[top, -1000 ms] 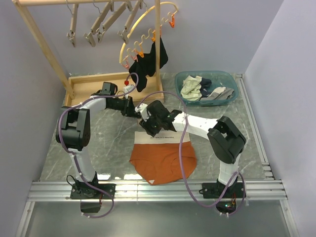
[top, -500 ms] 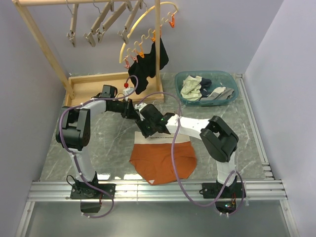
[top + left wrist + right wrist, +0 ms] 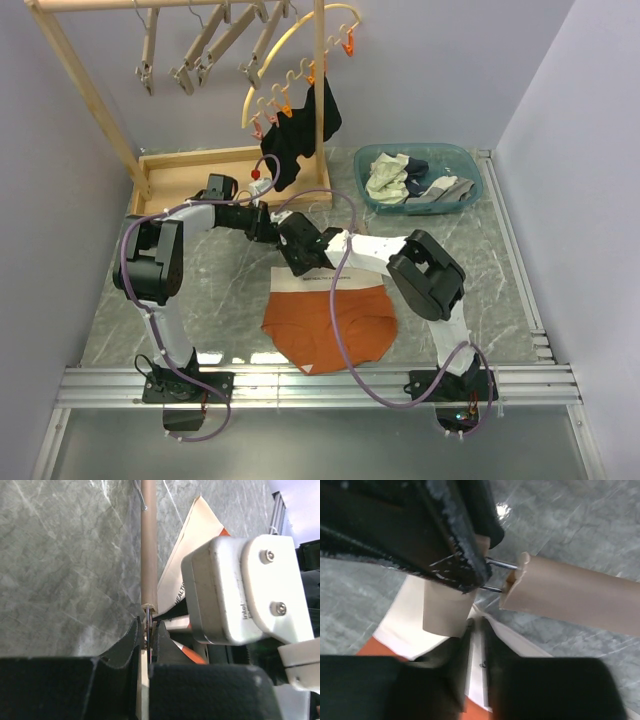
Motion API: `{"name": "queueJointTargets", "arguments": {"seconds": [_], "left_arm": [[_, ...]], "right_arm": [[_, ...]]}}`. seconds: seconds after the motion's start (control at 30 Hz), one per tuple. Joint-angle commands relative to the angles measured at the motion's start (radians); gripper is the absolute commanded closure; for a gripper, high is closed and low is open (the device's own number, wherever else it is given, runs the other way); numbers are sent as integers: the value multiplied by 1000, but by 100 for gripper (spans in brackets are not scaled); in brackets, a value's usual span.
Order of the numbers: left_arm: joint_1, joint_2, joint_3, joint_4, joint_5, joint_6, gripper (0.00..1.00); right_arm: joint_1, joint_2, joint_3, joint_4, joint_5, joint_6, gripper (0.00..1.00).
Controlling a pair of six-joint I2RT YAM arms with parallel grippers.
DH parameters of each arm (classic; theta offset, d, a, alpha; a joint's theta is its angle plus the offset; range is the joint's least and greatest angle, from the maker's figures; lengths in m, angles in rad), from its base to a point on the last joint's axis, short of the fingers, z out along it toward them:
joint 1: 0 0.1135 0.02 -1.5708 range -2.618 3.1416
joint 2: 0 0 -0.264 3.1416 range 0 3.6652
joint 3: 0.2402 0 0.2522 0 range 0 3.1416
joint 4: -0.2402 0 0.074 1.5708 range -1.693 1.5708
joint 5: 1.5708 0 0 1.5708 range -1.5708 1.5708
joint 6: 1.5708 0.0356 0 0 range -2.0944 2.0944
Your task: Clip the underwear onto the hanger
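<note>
We see the rust-orange underwear (image 3: pixel 330 325) with its wide off-white waistband (image 3: pixel 322 285) spread on the grey marbled tabletop (image 3: pixel 220 290) between the two arms, waistband towards the far side. The light wooden straight-bar hanger (image 3: pixel 148 545) runs just beside the waistband's edge. Our left end effector (image 3: pixel 148 632) is pressed together on the metal clip (image 3: pixel 495 575) at one end of the bar. Our right end effector (image 3: pixel 476 647) meets it there, its fingers pinching a lifted fold of the waistband right below the clip. We cannot tell whether the fabric sits inside the clip.
</note>
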Motion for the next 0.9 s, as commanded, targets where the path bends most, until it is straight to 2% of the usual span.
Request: {"name": "queueJointTargets", "arguments": {"seconds": [0.0, 0.1, 0.5, 0.87], "left_arm": [[3, -20, -12, 4, -19, 25, 100], [3, -21, -18, -10, -23, 46, 100], [3, -13, -29, -30, -20, 84, 100], [3, 2, -41, -9, 11, 97, 100]], "right_arm": [[3, 36, 36, -44, -12, 2, 86], [3, 21, 25, -35, -33, -6, 100], [3, -135, -124, 99, -64, -6, 100], [5, -183, -151, 146, -59, -26, 100]]}}
